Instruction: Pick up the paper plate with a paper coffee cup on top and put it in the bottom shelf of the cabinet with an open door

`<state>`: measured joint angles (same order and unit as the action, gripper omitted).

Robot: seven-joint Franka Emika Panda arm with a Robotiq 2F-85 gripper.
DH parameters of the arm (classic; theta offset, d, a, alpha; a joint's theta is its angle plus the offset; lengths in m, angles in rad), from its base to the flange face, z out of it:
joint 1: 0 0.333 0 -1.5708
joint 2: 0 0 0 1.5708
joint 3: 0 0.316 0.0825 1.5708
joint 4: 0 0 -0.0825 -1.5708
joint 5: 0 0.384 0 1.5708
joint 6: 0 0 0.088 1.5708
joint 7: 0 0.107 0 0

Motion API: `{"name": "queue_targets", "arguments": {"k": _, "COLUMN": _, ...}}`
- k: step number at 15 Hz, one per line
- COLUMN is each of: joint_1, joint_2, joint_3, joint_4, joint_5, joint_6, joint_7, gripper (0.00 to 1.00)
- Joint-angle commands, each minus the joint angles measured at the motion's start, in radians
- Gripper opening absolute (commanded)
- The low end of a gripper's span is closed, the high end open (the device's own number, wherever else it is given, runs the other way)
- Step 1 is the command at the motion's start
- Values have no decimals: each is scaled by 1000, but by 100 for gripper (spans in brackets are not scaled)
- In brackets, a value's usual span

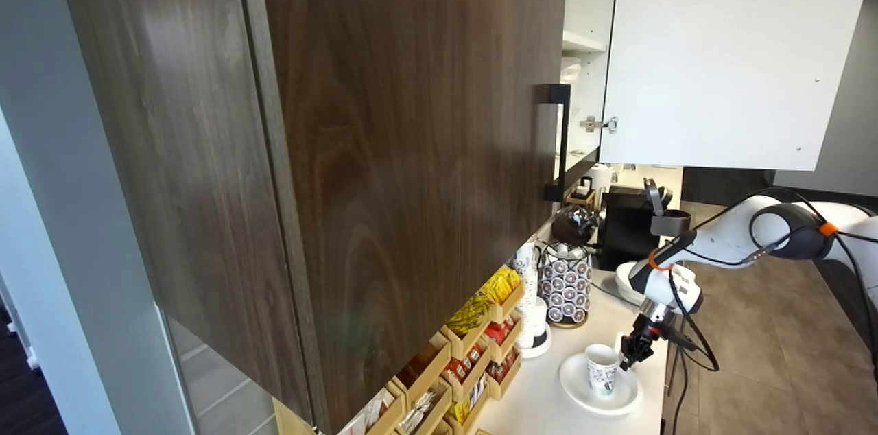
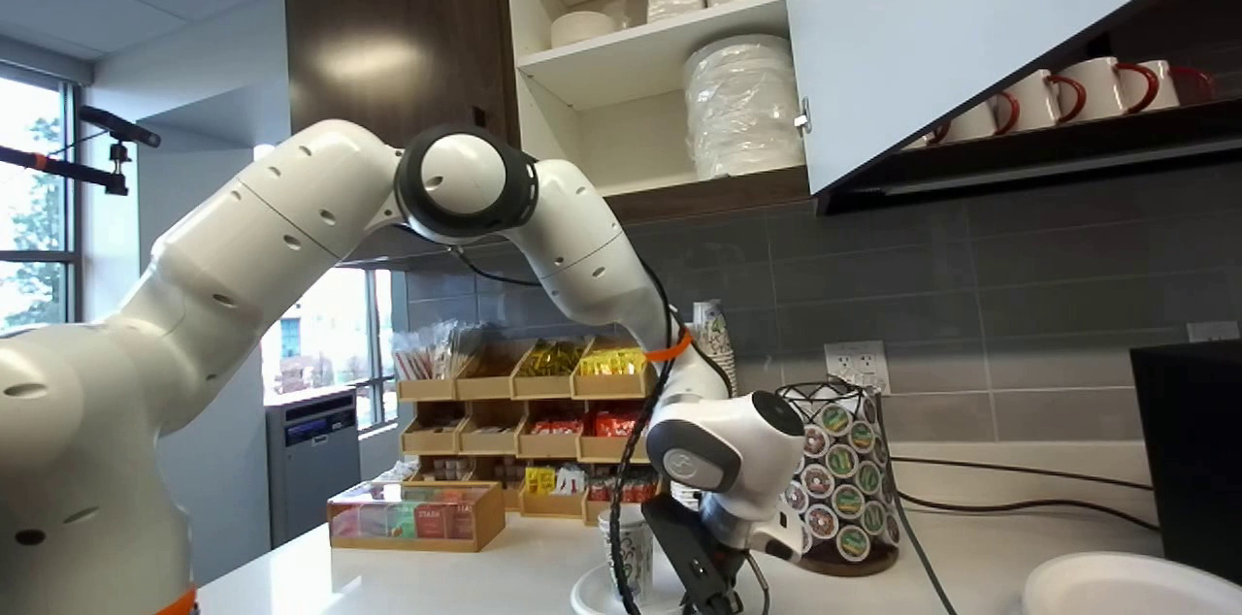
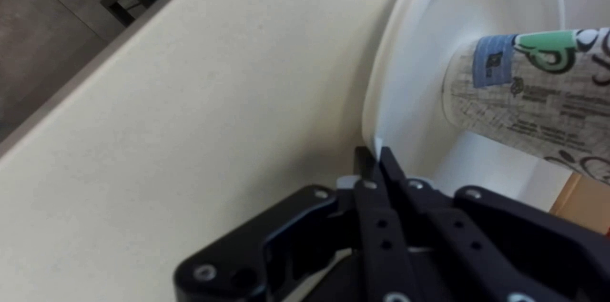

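Observation:
The white paper plate (image 1: 623, 395) appears to rest on the counter. It also shows in the other pictures, partly cut off in an exterior view (image 2: 588, 594) and in the wrist view (image 3: 414, 87). The printed white paper coffee cup (image 1: 602, 372) stands upright on it, also seen in the wrist view (image 3: 529, 97). My gripper (image 3: 374, 153) is shut on the plate's rim, beside the cup. The cabinet (image 2: 636, 125) stands open above, its white door (image 2: 951, 23) swung out. Its bottom shelf (image 2: 636, 178) holds a tall wrapped white stack (image 2: 742, 106) at one side.
A brown cabinet door (image 1: 418, 147) with a black handle (image 1: 564, 140) hangs over the counter. A mesh pod holder (image 1: 565, 284), stacked cups (image 1: 527, 298) and wooden packet bins (image 2: 553, 440) stand near the plate. White bowls or plates (image 2: 1130, 586) lie farther along.

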<state>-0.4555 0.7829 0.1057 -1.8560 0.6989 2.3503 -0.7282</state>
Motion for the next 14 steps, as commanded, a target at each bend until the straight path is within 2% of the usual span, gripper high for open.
{"name": "queue_targets", "arguments": {"k": 1, "joint_1": -37, "joint_2": 21, "joint_3": 18, "joint_4": 33, "joint_5": 51, "joint_6": -73, "joint_7": -53, "gripper": 1}}
{"name": "queue_targets", "arguments": {"k": 9, "joint_1": -54, "joint_2": 14, "joint_3": -7, "joint_4": 54, "joint_5": 167, "joint_6": -227, "joint_7": -160, "gripper": 1}}
{"name": "queue_targets", "arguments": {"k": 14, "joint_1": -48, "joint_2": 11, "joint_3": -46, "joint_4": 67, "joint_5": 240, "joint_6": -337, "joint_7": -222, "gripper": 1}}
